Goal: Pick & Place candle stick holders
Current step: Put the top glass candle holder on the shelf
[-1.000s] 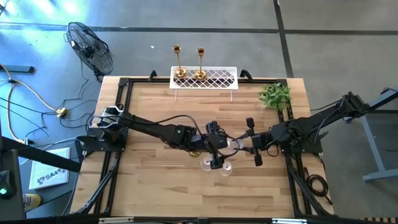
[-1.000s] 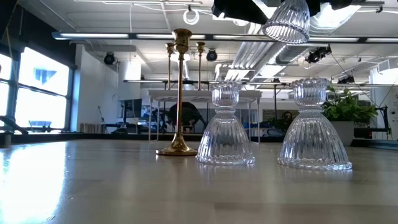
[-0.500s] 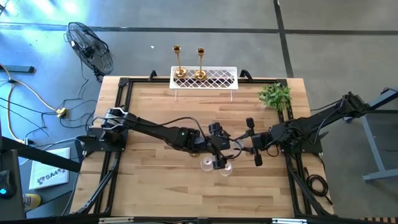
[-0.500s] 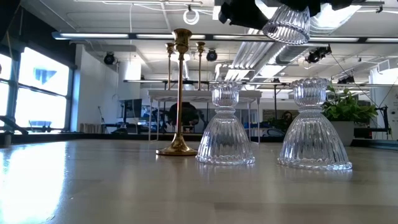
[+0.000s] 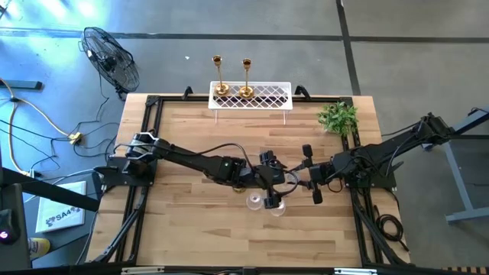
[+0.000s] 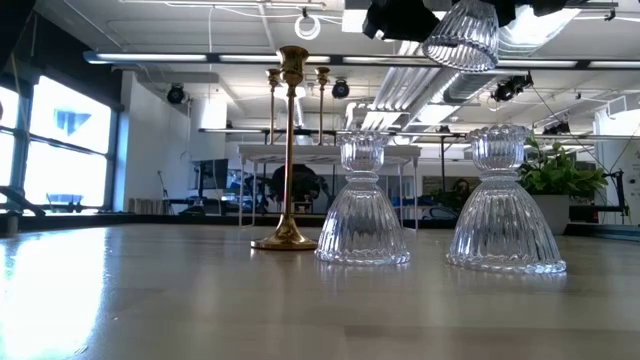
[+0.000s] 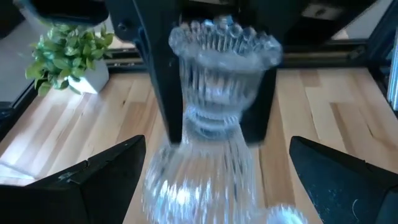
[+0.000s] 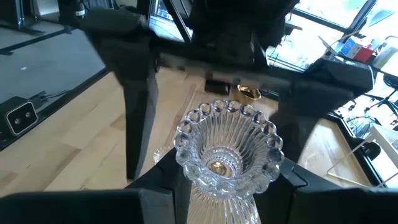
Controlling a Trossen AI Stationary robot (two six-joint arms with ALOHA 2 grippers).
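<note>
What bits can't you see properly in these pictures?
- High view: the lifted glass holder mostly hides under the left hand and right hand.
- Low view: the top edge cuts off both hands.
- Left wrist view: the holder's lower half is blurred.
- High view: the left arm covers the gold holder on the table.

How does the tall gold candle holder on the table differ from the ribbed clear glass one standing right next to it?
The slim shiny gold candle holder is much taller than the ribbed clear glass holder. The gold one has a thin straight stem on a small round foot; the glass one flares into a wide bell-shaped base. The gold one is opaque metal; the glass one is see-through. Both stand upright on the wooden table, each topped with a small cup.
</note>
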